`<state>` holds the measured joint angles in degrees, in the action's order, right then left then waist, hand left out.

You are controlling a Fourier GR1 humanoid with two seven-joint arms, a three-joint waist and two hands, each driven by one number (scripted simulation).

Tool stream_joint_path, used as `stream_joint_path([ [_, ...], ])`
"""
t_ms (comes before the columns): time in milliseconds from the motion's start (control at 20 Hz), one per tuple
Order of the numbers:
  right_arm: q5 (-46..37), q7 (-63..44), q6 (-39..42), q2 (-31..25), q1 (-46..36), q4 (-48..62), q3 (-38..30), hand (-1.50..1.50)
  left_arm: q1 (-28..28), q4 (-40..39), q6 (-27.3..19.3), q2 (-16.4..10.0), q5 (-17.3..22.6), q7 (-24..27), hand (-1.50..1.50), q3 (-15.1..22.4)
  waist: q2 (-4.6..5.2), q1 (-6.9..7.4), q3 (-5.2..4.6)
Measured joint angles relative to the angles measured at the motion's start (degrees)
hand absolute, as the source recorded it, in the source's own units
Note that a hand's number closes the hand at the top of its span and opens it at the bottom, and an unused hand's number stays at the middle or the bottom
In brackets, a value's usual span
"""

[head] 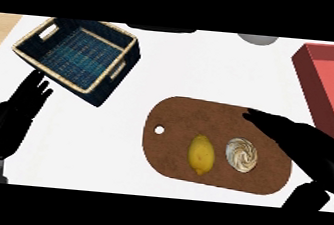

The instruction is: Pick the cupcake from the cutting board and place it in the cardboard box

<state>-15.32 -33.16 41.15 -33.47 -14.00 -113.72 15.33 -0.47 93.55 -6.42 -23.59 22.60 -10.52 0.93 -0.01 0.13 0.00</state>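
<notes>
Right hand (305,147) lies over the right end of the board (191,117), fingers (267,121) straight and close together, holding nothing, just right of the cupcake (241,154). The cupcake sits on the board beside a lemon (202,154). Left hand (16,111) rests open at the left edge, fingers up. The white worktop (196,62) also carries a woven basket (83,52), upper left, and a red box (330,73), upper right.

Kitchen counter (203,67), cutting board (191,126), lemon (202,154)
</notes>
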Motion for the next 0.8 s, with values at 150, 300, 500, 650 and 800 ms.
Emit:
stream_joint_path([
  [150,-1.91,1.2,0.82,1.81,0.28,-0.22,-0.77,-1.5,0.52,0.96,1.31,-0.08,0.21,-1.23,0.0,-1.95,-0.01,0.01,-0.01],
  [300,-4.85,3.08,1.34,3.49,0.28,0.1,-1.0,-1.5,-0.75,0.14,2.14,0.98,-0.72,-1.98,0.0,-2.5,-0.01,-0.03,0.0],
  [500,-8.78,2.79,2.58,5.81,-0.09,-0.09,0.31,-1.5,0.36,-1.4,4.85,1.78,-1.3,-0.07,0.0,-4.13,-0.01,0.01,0.0],
  [650,-10.29,1.13,4.24,7.52,-0.49,-0.52,0.87,-1.5,-1.29,-0.94,5.1,1.69,-1.43,-2.58,0.0,-5.22,-0.01,-0.02,-0.01],
  [800,-12.66,2.36,4.76,8.81,-1.02,1.29,0.8,-1.5,-1.6,-1.14,5.93,2.47,-1.94,-2.51,0.0,-6.24,-0.01,0.01,0.0],
])
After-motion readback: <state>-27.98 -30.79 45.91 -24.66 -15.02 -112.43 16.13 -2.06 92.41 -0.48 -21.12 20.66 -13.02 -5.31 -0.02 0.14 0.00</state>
